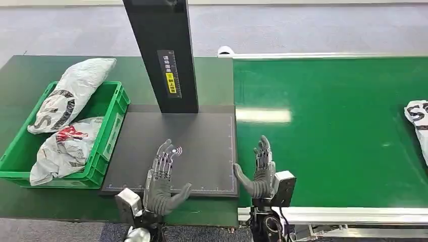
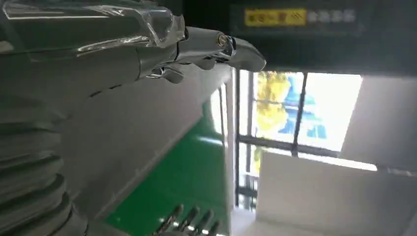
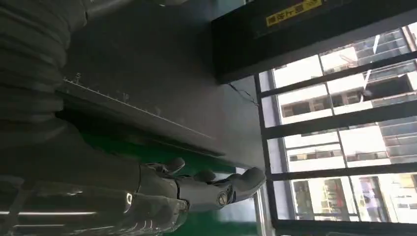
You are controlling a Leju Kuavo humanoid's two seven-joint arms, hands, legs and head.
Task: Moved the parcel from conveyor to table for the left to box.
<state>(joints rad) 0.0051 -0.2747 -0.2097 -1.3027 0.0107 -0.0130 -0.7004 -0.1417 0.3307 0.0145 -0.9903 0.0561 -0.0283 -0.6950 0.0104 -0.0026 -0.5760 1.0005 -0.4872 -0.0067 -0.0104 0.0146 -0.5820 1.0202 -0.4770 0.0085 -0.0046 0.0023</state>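
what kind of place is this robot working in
Most likely a parcel sorting or packing station, perhaps a test setup. A green conveyor belt carries a white bagged parcel in from the right, a green crate already holds two such parcels, and a dark scanning pad sits under a black post.

Three parcels: two in green crate [image 1: 115, 103] — upper [image 1: 70, 93], lower [image 1: 64, 149]; one on conveyor [image 1: 328, 131], right edge [image 1: 419, 123].

A parcel-sorting station: green conveyor belt [image 1: 328, 131], scanning platform [image 1: 181, 151], green crate [image 1: 108, 126].
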